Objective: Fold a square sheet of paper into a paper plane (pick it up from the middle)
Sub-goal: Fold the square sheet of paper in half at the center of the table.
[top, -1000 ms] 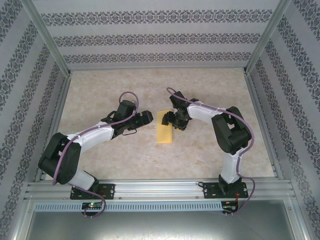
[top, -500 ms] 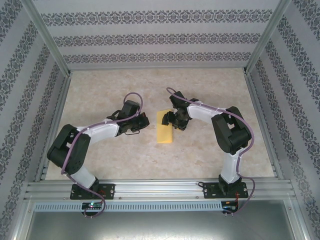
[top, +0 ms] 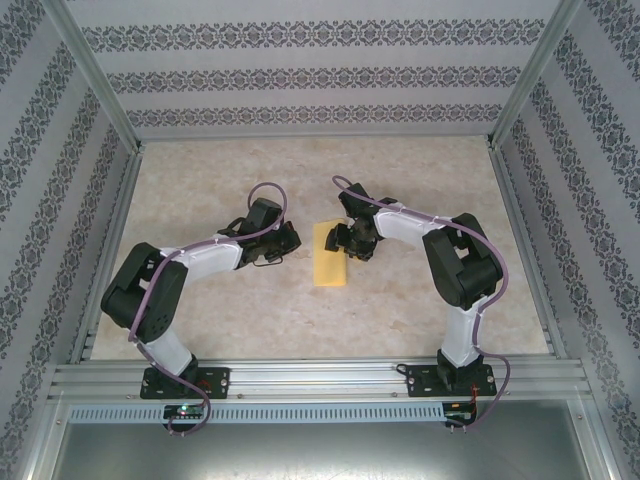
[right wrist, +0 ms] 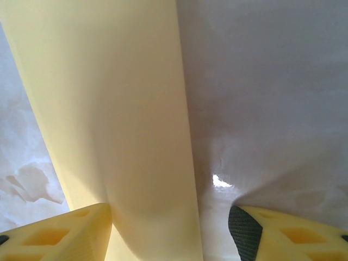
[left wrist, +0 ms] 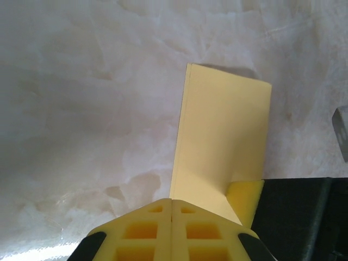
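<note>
The yellow-orange paper (top: pixel 330 257) lies on the table folded into a narrow rectangle, not a dart. In the left wrist view the paper (left wrist: pixel 223 136) stretches away just beyond my left gripper (left wrist: pixel 172 202), which is shut with nothing between its fingers. From above, the left gripper (top: pixel 292 240) sits a little left of the paper. My right gripper (top: pixel 339 240) is at the paper's far end, open. In the right wrist view the paper (right wrist: pixel 109 109) runs under the right gripper (right wrist: pixel 169 231), with one finger (right wrist: pixel 60 231) over it and the other on bare table.
The marble-patterned table (top: pixel 420 330) is ringed by patterned walls and an aluminium frame (top: pixel 320 380) at the near edge. One yellow finger (left wrist: pixel 246 197) of the right gripper rests on the paper's near corner in the left wrist view.
The left gripper has closed, and the left arm's elbow has swung inward. The right arm and the paper have stayed put.
</note>
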`<state>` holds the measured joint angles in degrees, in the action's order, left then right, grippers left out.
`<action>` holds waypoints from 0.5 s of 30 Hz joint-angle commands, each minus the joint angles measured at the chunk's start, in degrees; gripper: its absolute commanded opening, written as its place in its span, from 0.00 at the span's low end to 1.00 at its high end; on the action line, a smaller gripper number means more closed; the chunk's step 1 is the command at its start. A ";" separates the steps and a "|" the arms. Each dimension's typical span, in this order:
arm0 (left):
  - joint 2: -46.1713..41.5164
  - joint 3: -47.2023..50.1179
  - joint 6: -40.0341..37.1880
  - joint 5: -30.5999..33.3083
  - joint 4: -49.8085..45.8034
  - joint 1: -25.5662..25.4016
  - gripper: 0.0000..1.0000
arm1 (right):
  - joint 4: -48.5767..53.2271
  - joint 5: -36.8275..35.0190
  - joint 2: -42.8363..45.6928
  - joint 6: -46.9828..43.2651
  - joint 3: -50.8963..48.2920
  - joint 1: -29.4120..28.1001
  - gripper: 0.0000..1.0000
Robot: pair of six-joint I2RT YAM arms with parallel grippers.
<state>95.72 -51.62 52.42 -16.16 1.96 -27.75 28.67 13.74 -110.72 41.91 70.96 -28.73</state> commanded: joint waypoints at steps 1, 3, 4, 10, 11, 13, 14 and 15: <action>-1.45 0.49 0.60 0.99 -0.60 -0.20 0.00 | 1.41 -2.16 -3.61 -0.24 -2.28 0.02 0.65; -1.37 0.49 0.57 0.77 -0.46 -0.21 0.00 | 1.91 -2.31 -3.80 -0.55 -1.90 0.00 0.66; -1.33 0.52 0.51 0.73 -0.50 -0.20 0.00 | 2.07 -2.31 -3.89 -0.64 -1.71 -0.01 0.67; -1.09 0.17 -0.01 -0.37 0.14 -0.20 0.00 | 2.86 -2.74 -4.38 -0.60 -1.44 -0.10 0.67; -1.01 0.07 -0.10 -0.82 0.42 -0.21 0.00 | 2.89 -2.76 -4.51 -0.68 -1.44 -0.05 0.67; -0.65 -0.08 -0.45 -1.62 0.99 -0.24 0.00 | 3.13 -2.77 -4.59 -0.86 -1.35 -0.10 0.67; -0.32 -0.35 -0.62 -2.22 1.21 -0.25 0.00 | 3.38 -2.97 -4.67 -0.94 -1.27 -0.10 0.67; 0.09 -0.73 -0.74 -2.97 1.38 -0.21 0.00 | 3.65 -3.06 -4.70 -0.95 -1.01 -0.07 0.67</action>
<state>95.55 -51.57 52.58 -16.99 2.04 -27.75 28.95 13.91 -110.85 41.85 71.33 -28.73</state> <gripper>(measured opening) 0.068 0.666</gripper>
